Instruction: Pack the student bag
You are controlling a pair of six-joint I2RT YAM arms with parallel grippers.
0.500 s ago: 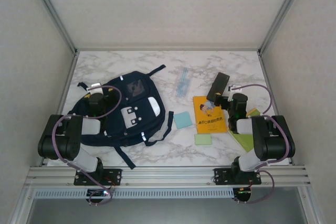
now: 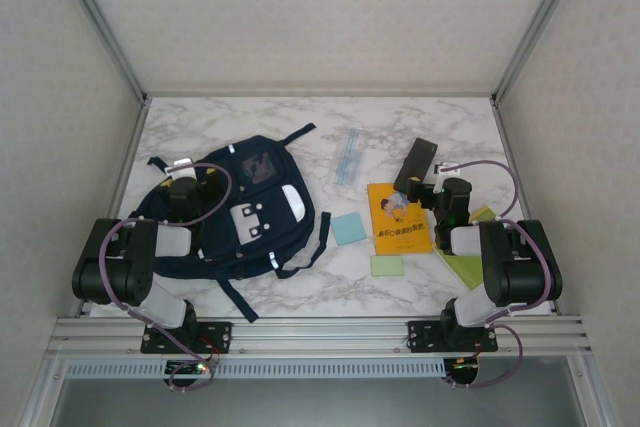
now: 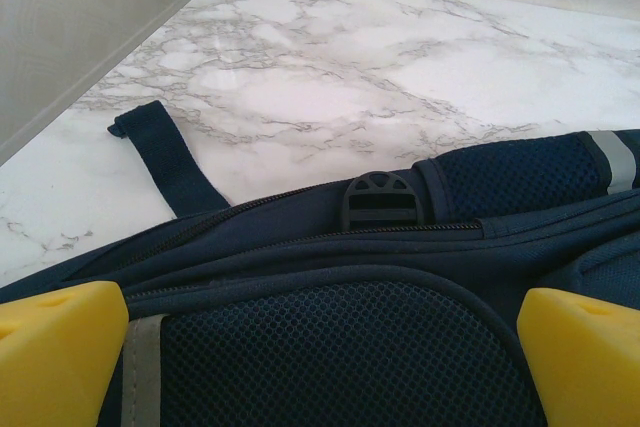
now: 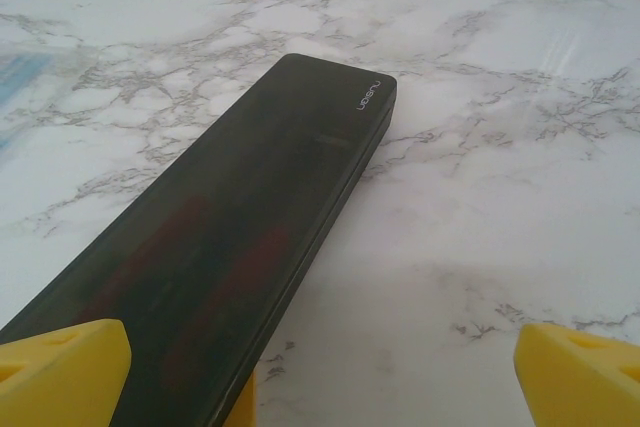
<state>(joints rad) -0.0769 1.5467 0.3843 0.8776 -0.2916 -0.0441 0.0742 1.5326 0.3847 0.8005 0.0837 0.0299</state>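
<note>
The student bag (image 2: 245, 222), dark navy with a light grey buckle patch, lies flat on the left half of the marble table. My left gripper (image 2: 184, 183) hovers over its left side. In the left wrist view that gripper (image 3: 320, 372) is open, its yellow fingertips (image 3: 60, 347) set wide apart over the bag's mesh panel (image 3: 330, 347) near a black buckle (image 3: 380, 199). My right gripper (image 2: 447, 188) is at the right, also open. Its yellow fingertips (image 4: 580, 377) straddle the near end of a long black case (image 4: 230, 247) without touching it.
An orange book (image 2: 398, 217) lies under the near end of the black case (image 2: 416, 165). A pale blue pad (image 2: 349, 228), a green pad (image 2: 386, 265), a clear blue ruler (image 2: 349, 155) and a green sheet (image 2: 465, 265) lie nearby. Walls enclose the table.
</note>
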